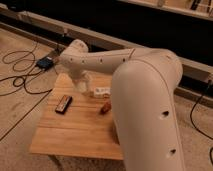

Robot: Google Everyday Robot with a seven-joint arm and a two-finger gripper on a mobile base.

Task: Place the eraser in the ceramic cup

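— Fingers?
— Together; whether anything is pinched between them, I cannot tell. The gripper hangs well above the far side of the counter, just left of the white box.
— The eraser?
— Not located. None lies by the black remote or the reddish-brown oblong thing, and the arm hides the counter's right part. Heading and long axis: cannot tell.
— Progress?
— No ceramic cup in sight either. I judge the placing not yet done.
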